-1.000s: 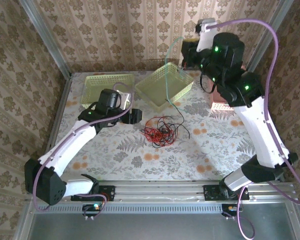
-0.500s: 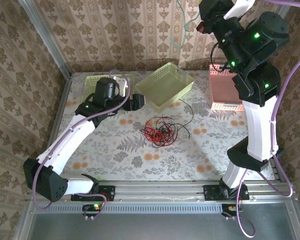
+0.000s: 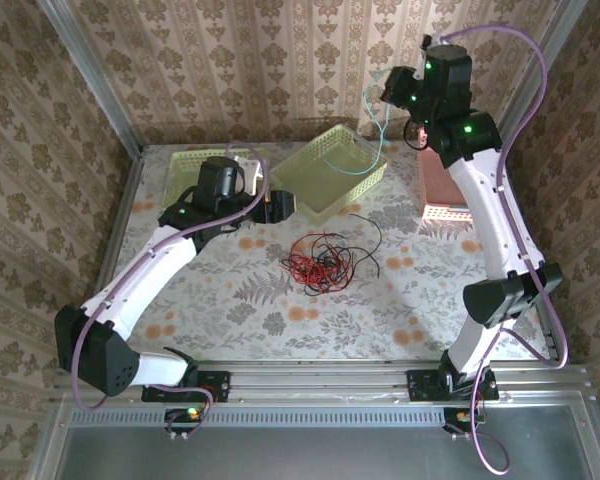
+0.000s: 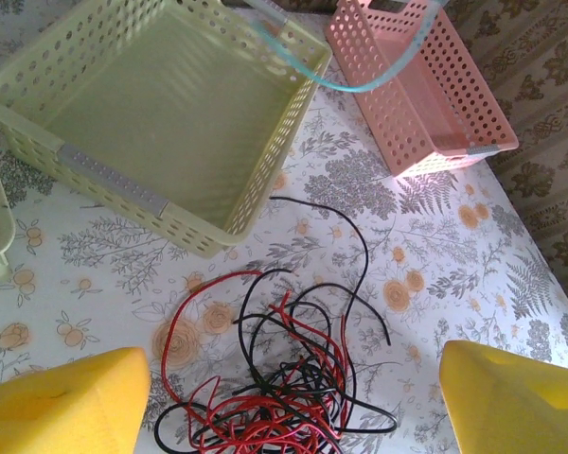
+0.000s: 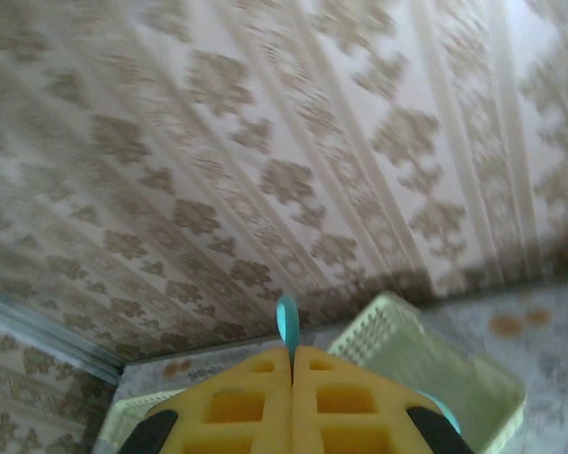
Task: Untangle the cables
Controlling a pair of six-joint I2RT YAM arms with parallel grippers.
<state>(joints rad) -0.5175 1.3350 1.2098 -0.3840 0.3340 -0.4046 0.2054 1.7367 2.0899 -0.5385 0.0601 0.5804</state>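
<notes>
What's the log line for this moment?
left gripper: open, aimed at red-black tangle | right gripper: shut on teal cable, high over green basket

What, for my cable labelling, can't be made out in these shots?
- Top external: strands in the red and black tangle are too thin to count or trace.
- Left wrist: the tangle's near end is cut off by the bottom edge.
- Right wrist: the shut right gripper hides the teal cable below its tip.
- Top external: the right arm covers part of the pink basket.
</notes>
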